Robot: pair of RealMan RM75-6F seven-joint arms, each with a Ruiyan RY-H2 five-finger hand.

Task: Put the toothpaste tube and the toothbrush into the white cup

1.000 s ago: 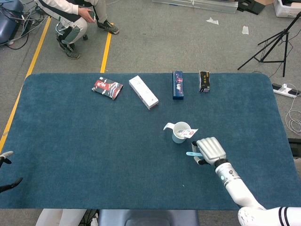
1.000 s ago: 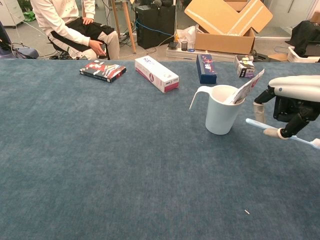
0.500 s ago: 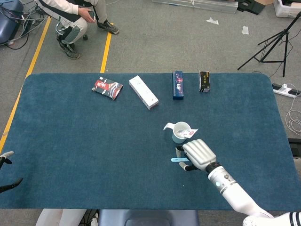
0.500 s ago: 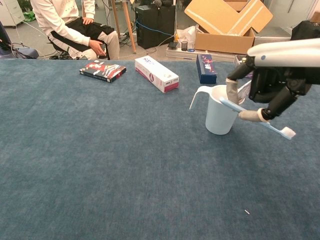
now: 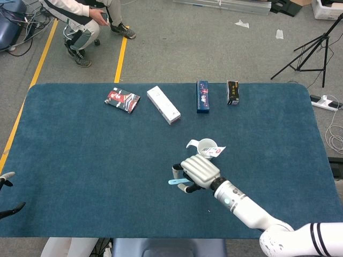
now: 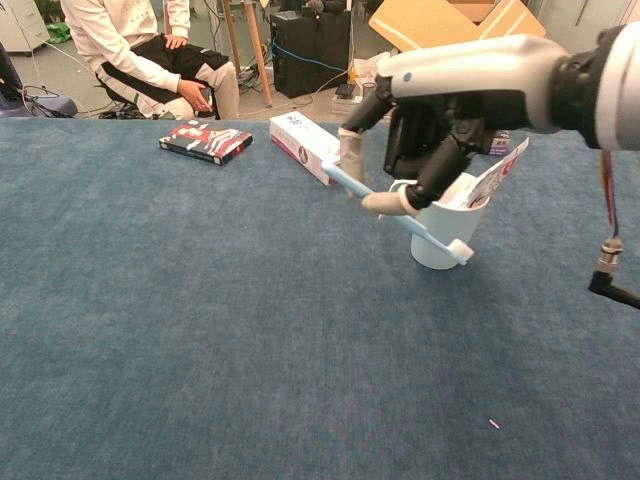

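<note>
Fingers (image 6: 352, 152) of the right hand (image 5: 200, 171) are curled round the toothbrush (image 6: 398, 216), gripping it mid-handle; brush hangs tilted, handle end up toward the far-left side, bristle end lower & in front of the white cup (image 6: 437, 238) in chest view. Head view shows the hand above the surface (image 5: 80, 160), just on the near side of the cup, w/ the light-blue handle end (image 5: 174, 181) poking out on its left. Brush is not in the cup.

Toothpaste tube (image 6: 494, 181) already sits in the cup, leaning out over the rim toward the right edge. Cup stands upright, roughly mid-surface, a bit toward the right edge.

Left hand (image 5: 6, 195) shows only at the near-left corner in head view, dark fingers apart, holding nothing.

Along the far edge lie 4 boxes: red/black box (image 5: 122, 100), white box (image 5: 163, 104), blue box (image 5: 202, 96), small dark box (image 5: 232, 92). Person (image 6: 140, 55) sits beyond the far-left corner.
</note>
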